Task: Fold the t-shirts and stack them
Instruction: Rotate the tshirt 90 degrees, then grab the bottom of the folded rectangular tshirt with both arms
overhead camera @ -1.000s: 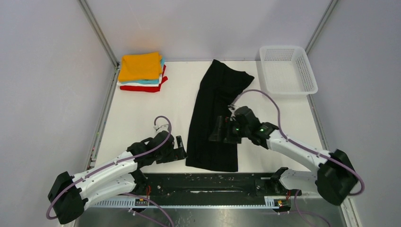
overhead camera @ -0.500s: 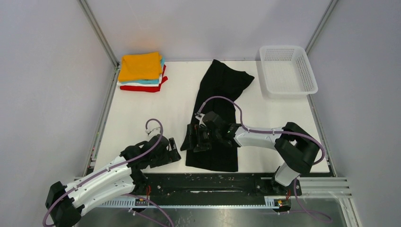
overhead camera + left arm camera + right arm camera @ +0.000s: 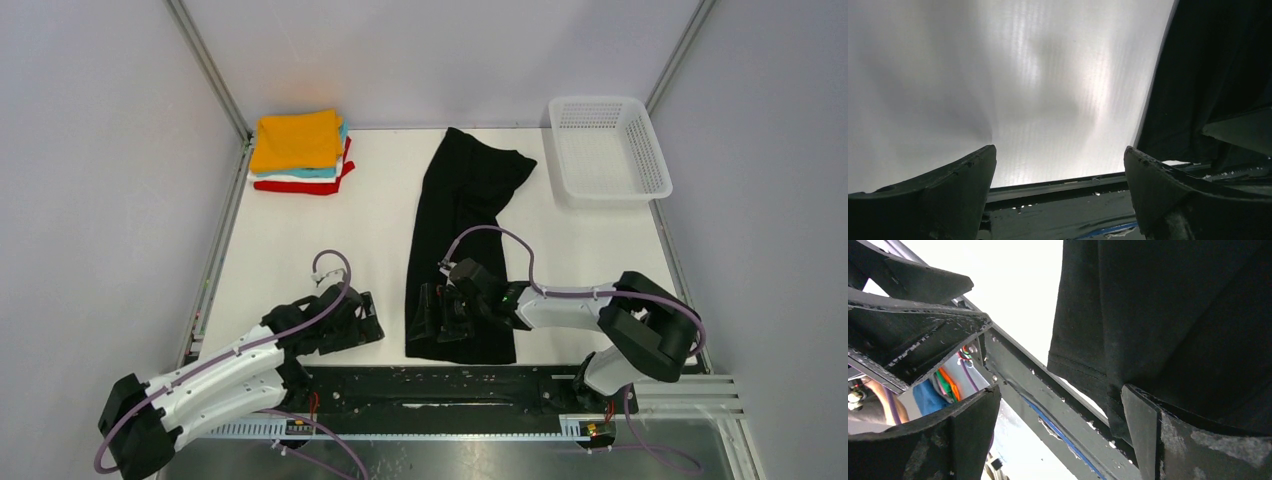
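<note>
The black t-shirt (image 3: 455, 225) lies on the table (image 3: 300, 250) as a long narrow strip, already doubled lengthwise. Its far end is near the back edge and its near hem is just short of the black rail (image 3: 450, 385) at the front. The folded stack (image 3: 298, 150) of orange, teal, white and red shirts sits well apart at the far left corner, and the white mesh basket (image 3: 655, 165) stands at the far right. My right gripper (image 3: 432, 315) hangs over the near left corner of the strip with its jaws wide apart and nothing held. In its wrist view the stitched hem corner sits between the fingers, one finger over black cloth and the other over the rail side. I cannot tell whether either finger touches the cloth. My left gripper (image 3: 372, 322) is just beside the strip's left edge, low over bare table, jaws likewise spread and empty. I judge the step in hand to be taking the near hem and folding it toward the far end. To do it well, each gripper should take its own corner, since both now crowd the left one. Each lower finger must slide under every layer before closing, because a pinch on the top layer alone will peel the fold open. The lift should be low and level, with both corners carried together so the hem lands square. Risk noted: the hem lies close to the rail, so a finger may catch there.
</note>
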Motion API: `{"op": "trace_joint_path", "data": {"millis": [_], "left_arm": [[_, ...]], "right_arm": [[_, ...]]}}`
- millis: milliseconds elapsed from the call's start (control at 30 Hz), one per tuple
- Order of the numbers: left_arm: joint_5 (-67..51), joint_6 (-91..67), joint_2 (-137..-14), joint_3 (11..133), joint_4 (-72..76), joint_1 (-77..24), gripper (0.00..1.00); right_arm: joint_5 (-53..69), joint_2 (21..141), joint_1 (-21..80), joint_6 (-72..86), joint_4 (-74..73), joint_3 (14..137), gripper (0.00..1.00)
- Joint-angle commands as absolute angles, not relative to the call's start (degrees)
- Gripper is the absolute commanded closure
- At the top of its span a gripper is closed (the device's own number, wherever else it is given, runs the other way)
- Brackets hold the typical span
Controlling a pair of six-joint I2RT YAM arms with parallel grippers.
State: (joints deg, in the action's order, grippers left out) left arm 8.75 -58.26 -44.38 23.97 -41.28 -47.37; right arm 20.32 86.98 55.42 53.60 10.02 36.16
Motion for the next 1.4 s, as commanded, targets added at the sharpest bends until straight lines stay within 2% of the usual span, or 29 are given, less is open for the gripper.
{"op": "trace_joint_path", "data": {"millis": [0, 167, 300, 433, 533, 700, 833, 933, 1133, 1267, 1367], "left_arm": [[1.06, -56.44, -48.45, 24.29, -30.78, -47.21, 0.04], [-2.53, -56.32, -52.83, 24.91, -24.32, -50.24, 0.07], [-0.94, -57.96, -58.21, 26.72, -22.45, -55.94, 0.10], [-0.26, -59.71, -64.70, 28.26, -21.66, -59.14, 0.22], [-0.22, -60.62, -68.86, 29.17, -20.11, -60.39, 0.31], [2.50, -62.14, -74.27, 30.95, -19.63, -60.97, 0.52], [1.87, -61.97, -77.37, 32.55, -19.67, -61.79, 0.71], [1.22, -62.37, -78.93, 32.88, -20.22, -61.97, 1.00], [2.49, -61.75, -76.62, 32.78, -23.86, -62.07, 1.00], [2.25, -61.60, -74.13, 32.05, -25.01, -62.06, 1.00], [2.80, -61.61, -72.80, 32.27, -26.03, -62.13, 1.00]], "right_arm": [[16.12, 82.47, 55.85, 50.31, 4.42, 36.50, 0.01], [12.20, 75.64, 55.89, 46.95, -2.47, 39.61, 0.01], [1.54, 65.99, 55.81, 46.63, -8.65, 38.07, 0.01], [-13.79, 55.82, 55.36, 48.94, -19.84, 34.93, 0.01], [-19.88, 47.98, 54.60, 52.15, -25.98, 30.74, 0.01], [-21.40, 37.05, 52.57, 57.72, -33.36, 23.37, 0.01], [-18.72, 34.49, 51.46, 60.95, -35.52, 19.62, 0.01], [-17.40, 35.70, 51.35, 62.11, -37.68, 18.63, 0.06], [-13.98, 41.02, 51.33, 59.73, -37.94, 18.52, 0.21], [-8.31, 44.78, 51.33, 57.70, -33.22, 19.17, 0.43], [-2.28, 47.86, 51.31, 56.65, -31.87, 19.74, 0.51]]}}
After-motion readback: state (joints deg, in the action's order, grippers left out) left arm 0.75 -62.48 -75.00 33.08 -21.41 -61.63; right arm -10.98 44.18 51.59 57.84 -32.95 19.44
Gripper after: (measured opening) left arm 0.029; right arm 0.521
